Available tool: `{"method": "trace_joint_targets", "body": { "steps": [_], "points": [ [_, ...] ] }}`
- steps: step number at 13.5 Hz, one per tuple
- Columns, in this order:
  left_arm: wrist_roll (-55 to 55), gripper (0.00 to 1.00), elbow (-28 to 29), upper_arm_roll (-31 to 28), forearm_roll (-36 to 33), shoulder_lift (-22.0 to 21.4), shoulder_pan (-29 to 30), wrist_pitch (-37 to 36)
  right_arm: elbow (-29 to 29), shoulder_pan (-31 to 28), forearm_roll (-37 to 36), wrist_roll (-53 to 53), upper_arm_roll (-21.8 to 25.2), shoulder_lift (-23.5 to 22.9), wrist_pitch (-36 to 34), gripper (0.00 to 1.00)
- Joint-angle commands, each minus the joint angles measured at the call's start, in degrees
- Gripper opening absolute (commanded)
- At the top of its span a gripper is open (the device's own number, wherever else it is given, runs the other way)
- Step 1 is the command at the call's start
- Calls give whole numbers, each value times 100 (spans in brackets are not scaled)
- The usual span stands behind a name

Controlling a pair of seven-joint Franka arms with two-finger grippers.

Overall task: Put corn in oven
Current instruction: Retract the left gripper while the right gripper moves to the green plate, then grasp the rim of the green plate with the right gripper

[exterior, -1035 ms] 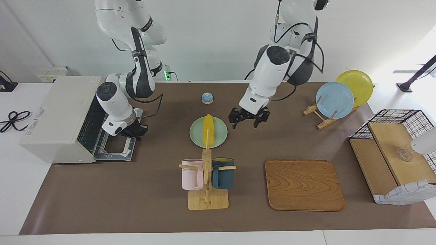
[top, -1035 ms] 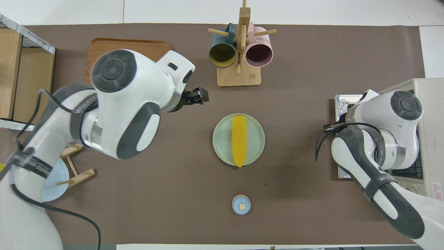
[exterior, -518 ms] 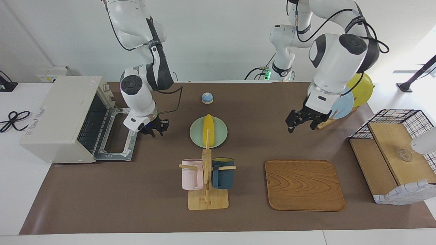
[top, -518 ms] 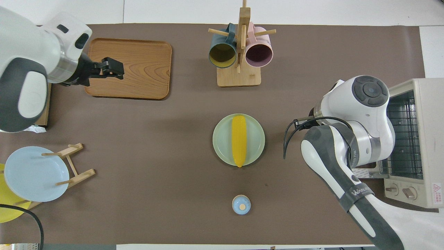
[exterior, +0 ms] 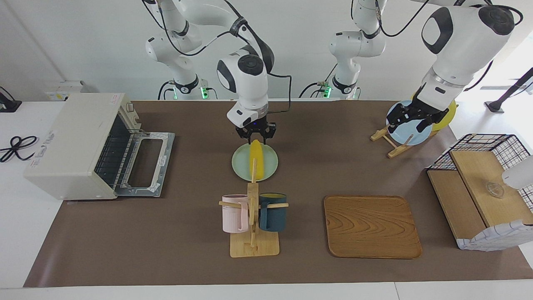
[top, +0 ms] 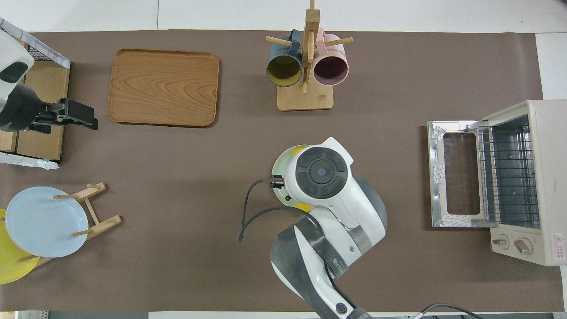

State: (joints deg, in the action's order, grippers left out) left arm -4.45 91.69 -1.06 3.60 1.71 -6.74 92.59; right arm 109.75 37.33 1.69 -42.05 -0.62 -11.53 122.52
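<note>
Right claw (exterior: 255, 134) poised over the corn, oven door already down

The bright yellow corn cob (exterior: 255, 161) lies on a pale green round plate (exterior: 239, 163) mid-worktop, its long axis running from the robots toward the wooden mug rack (exterior: 252, 216). The right claw hangs above the middle of the cob, fingers apart and pointing down; whether they touch it I cannot tell. To grip, the fingers likely need to straddle the cob across its width. The cream-white toaster oven (exterior: 70, 141) stands at the right arm's end of the worktop, door dropped open, so this arm is the better placed. The left claw (exterior: 410, 118), spread wide, hangs near the blue plate on its wooden stand (exterior: 406, 130).
</note>
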Motion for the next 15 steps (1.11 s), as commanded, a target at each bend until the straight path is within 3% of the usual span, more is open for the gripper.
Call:
{"method": "trace_joint_targets", "body": {
  "steps": [1, 5, 10, 13, 15],
  "points": [
    [93, 100, 68, 115, -87, -276, 269, -328, -717, 274, -229, -426, 9, -866, 96, 57],
    [172, 100, 68, 333, -105, -417, 593, -443, -341, 319, -546, -400, 1, -930, 587, 54],
    [190, 100, 516, 397, -105, -523, 648, 101, -156, 513, -546, -383, -8, -974, 800, 53],
    [331, 100, 447, 405, -315, -444, 648, 199, 176, 513, -546, -339, -8, -913, 1106, 50],
    [322, 100, 149, 414, -333, -339, 674, -142, 327, 521, -555, -278, -8, -869, 1160, 45]
  ]
}}
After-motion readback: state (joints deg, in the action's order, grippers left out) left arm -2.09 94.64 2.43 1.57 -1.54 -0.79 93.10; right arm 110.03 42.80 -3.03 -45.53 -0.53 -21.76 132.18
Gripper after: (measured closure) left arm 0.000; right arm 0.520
